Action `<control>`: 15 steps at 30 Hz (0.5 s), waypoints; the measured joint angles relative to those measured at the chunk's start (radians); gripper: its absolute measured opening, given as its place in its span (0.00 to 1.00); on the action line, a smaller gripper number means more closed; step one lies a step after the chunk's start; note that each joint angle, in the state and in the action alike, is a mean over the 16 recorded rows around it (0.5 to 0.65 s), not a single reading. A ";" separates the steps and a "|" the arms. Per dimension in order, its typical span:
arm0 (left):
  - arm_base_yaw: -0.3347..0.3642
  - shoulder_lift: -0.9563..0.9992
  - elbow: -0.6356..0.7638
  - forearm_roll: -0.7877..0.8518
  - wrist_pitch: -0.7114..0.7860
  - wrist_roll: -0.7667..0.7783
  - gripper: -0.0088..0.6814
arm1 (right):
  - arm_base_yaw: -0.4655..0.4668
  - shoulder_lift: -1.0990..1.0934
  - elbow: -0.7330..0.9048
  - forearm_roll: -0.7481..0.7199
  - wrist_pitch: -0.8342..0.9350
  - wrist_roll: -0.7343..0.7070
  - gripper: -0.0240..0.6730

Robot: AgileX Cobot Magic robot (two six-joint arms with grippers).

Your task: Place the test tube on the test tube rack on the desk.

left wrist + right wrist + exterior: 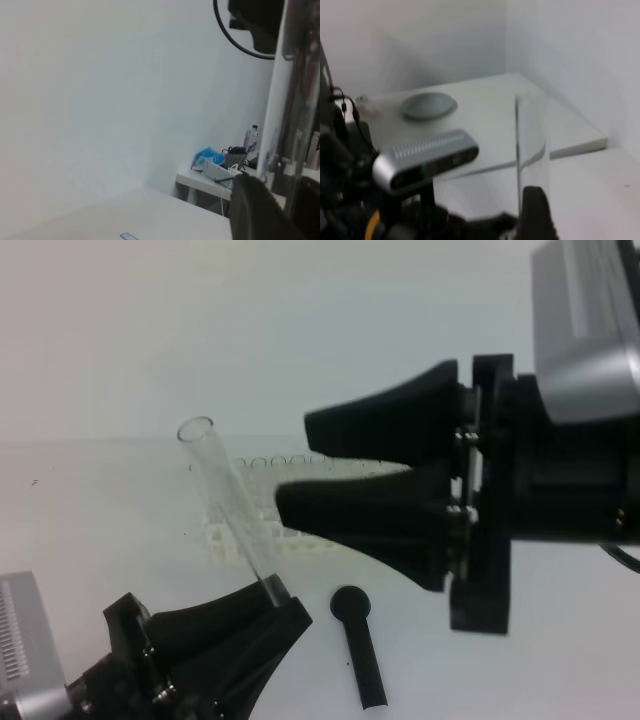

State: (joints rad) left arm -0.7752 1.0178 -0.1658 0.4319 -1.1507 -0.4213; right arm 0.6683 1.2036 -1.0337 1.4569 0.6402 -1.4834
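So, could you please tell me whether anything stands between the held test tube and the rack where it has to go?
The left gripper holds the test tube tilted in front of the test tube rack. The open right gripper reaches in over the rack's right part, so it partly stands in the way; nothing else visible does.

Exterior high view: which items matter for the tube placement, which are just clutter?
Job:
test tube, held by the left gripper
test tube rack
desk
right gripper, jaws open

Lying about:
black round-headed stick

The test tube (228,505) is clear, glossy glass. The test tube rack (285,502) looks like white plastic, on a smooth matt white bench (110,505). Both claws look matt black.
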 joint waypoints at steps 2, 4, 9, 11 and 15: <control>0.000 0.001 0.000 0.004 -0.004 0.000 0.17 | 0.027 0.029 -0.025 0.016 -0.013 -0.007 0.67; 0.000 0.001 0.000 0.006 -0.003 0.000 0.17 | 0.044 0.051 -0.044 0.033 -0.017 -0.009 0.68; 0.000 0.001 0.000 0.010 0.013 0.000 0.17 | 0.063 0.085 -0.075 0.073 0.001 -0.005 0.70; 0.000 0.001 0.000 0.011 0.022 0.000 0.17 | 0.072 0.093 -0.081 0.084 0.007 -0.002 0.70; 0.000 0.001 0.000 0.011 0.042 0.000 0.17 | 0.092 0.107 -0.087 0.095 0.007 0.002 0.71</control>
State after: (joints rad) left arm -0.7752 1.0186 -0.1658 0.4432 -1.1091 -0.4213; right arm 0.7603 1.3110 -1.1212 1.5518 0.6472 -1.4811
